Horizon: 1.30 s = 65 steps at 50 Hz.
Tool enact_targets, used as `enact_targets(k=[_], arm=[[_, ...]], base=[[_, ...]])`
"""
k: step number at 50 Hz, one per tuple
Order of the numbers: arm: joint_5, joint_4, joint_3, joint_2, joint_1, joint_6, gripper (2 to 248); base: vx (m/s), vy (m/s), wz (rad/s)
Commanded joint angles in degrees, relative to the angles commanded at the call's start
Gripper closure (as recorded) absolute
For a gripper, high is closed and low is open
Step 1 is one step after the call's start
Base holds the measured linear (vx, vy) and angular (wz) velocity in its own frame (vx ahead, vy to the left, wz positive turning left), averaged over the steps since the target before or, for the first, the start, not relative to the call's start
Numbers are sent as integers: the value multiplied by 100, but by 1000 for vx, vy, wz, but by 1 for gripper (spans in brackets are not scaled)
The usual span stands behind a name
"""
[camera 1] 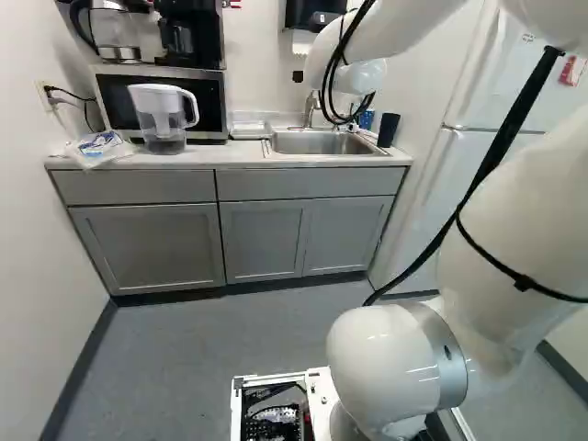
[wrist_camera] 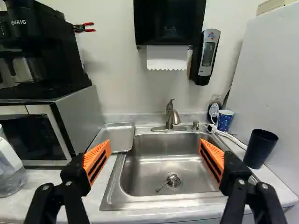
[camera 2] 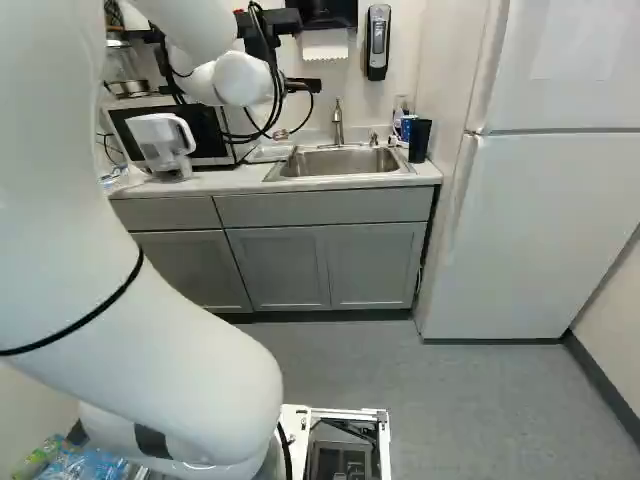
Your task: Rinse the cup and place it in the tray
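A black gripper (camera 2: pixel 304 86) on a white arm faces a kitchen counter (wrist_camera: pixel 191 214), its 2 orange-padded fingers (wrist_camera: pixel 97 161) spread wide with nothing gripped. The dark cup (wrist_camera: pixel 260 148) stands upright on the counter, just beside the steel sink (wrist_camera: pixel 154 200), at the end nearer the fridge (camera 2: pixel 545 230). On the sink's opposite side lies a shallow metal tray (wrist_camera: pixel 119 137), between the basin and a microwave (wrist_camera: pixel 80 121). A faucet (wrist_camera: pixel 171 115) rises at the basin's rear edge, between tray and cup, and a strainer (wrist_camera: pixel 173 180) sits in the drain. Near the dark cup, a white cord (wrist_camera: pixel 230 136) curls along the counter by a blue patterned cup (wrist_camera: pixel 225 120) and a small bottle (wrist_camera: pixel 214 105). A coffee machine (wrist_camera: pixel 44 46) tops the microwave; a water pitcher (camera 1: pixel 162 115) stands in front. Above the sink hang a paper towel dispenser (wrist_camera: pixel 169 21) and a soap dispenser (wrist_camera: pixel 207 56).
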Motion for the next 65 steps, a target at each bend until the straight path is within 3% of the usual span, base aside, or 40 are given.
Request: enact_targets(k=[65], arm=[[-1033,0,-865,-106,0,0,3]], base=[[0,0,0]])
